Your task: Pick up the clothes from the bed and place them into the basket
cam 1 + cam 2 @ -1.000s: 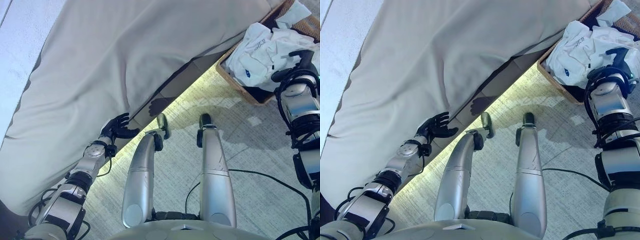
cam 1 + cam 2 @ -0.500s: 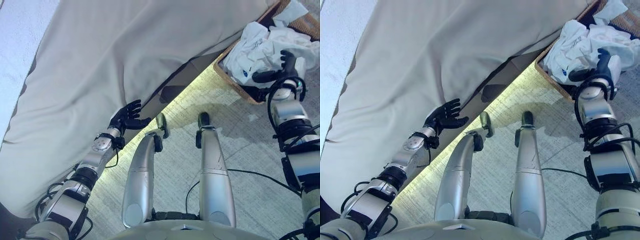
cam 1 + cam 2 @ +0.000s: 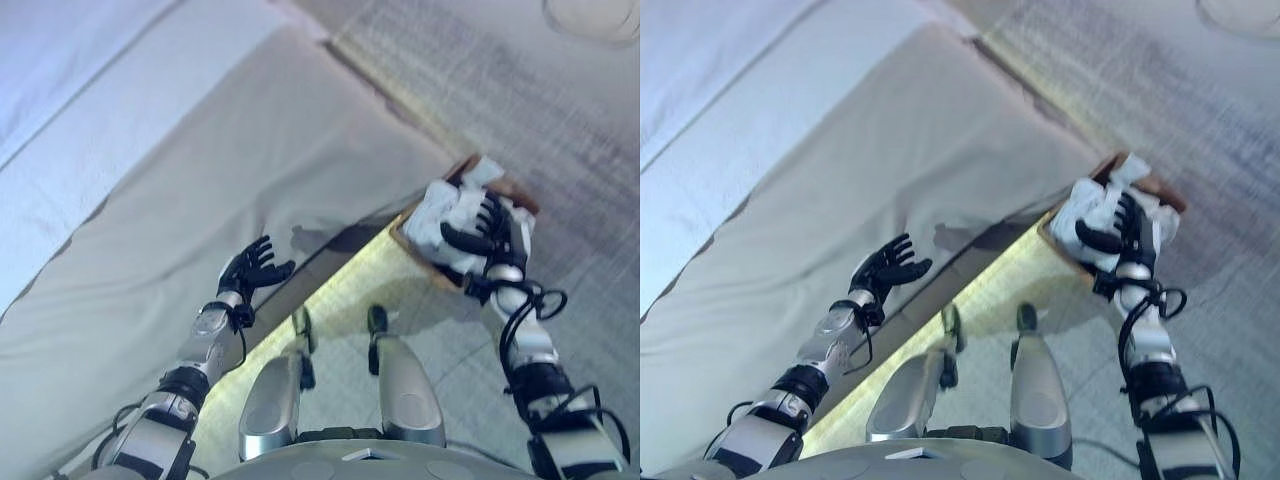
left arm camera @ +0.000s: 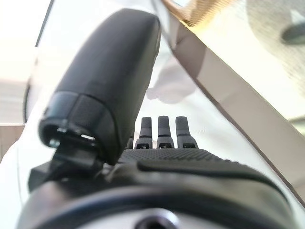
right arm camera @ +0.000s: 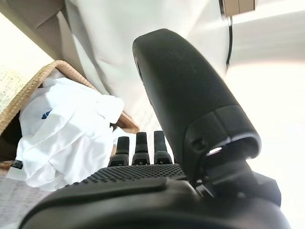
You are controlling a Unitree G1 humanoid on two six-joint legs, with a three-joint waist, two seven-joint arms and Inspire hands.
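Observation:
White clothes (image 3: 447, 222) lie piled in a brown wicker basket (image 3: 522, 200) on the floor at the foot of the bed; they also show in the right wrist view (image 5: 66, 129). My right hand (image 3: 488, 228) is open and empty, held over the clothes in the basket. My left hand (image 3: 252, 270) is open and empty, with fingers spread at the edge of the bed (image 3: 200, 200), which is covered by a beige sheet. The sheet (image 4: 190, 90) shows past the straight fingers in the left wrist view.
The bed's side panel (image 3: 330, 262) runs diagonally, with a lit strip along the floor (image 3: 340, 300) below it. Grey carpet (image 3: 520, 90) lies beyond the basket.
The camera has tilted up, so the bed and basket look farther away. My right hand has risen over the clothes in the basket. My left hand has risen and moved forward at the bed edge.

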